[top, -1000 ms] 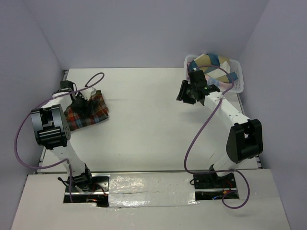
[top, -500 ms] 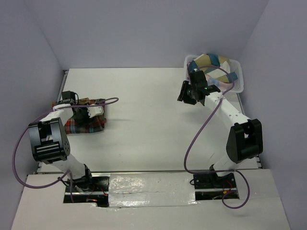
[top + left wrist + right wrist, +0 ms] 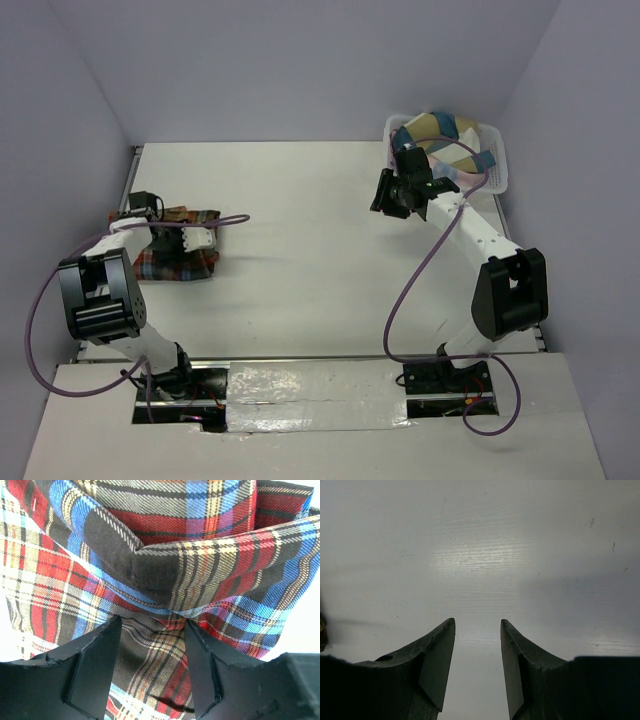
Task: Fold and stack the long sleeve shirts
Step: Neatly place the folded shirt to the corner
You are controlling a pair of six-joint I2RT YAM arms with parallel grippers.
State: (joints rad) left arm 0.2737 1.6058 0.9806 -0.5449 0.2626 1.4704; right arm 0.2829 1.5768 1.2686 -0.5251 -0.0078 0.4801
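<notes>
My left pincer (image 3: 153, 622) stands spread over the flannel shirt (image 3: 165, 545). The cloth is a soft woven plaid in red, blue, cream and dark brown, and a thick dark-edged fold crosses just past my fingertips. From above, the shirt (image 3: 190, 262) is a squarish bundle at the left side of the smooth white counter (image 3: 300, 250). My right pincer (image 3: 477, 622) is also spread, holding nothing above bare counter, near the white lattice basket (image 3: 497, 165). A second ago the bundle lay farther back and skewed. It now sits nearer me and squarer, and my left pincer has shifted a little over it. My right arm has barely moved.
</notes>
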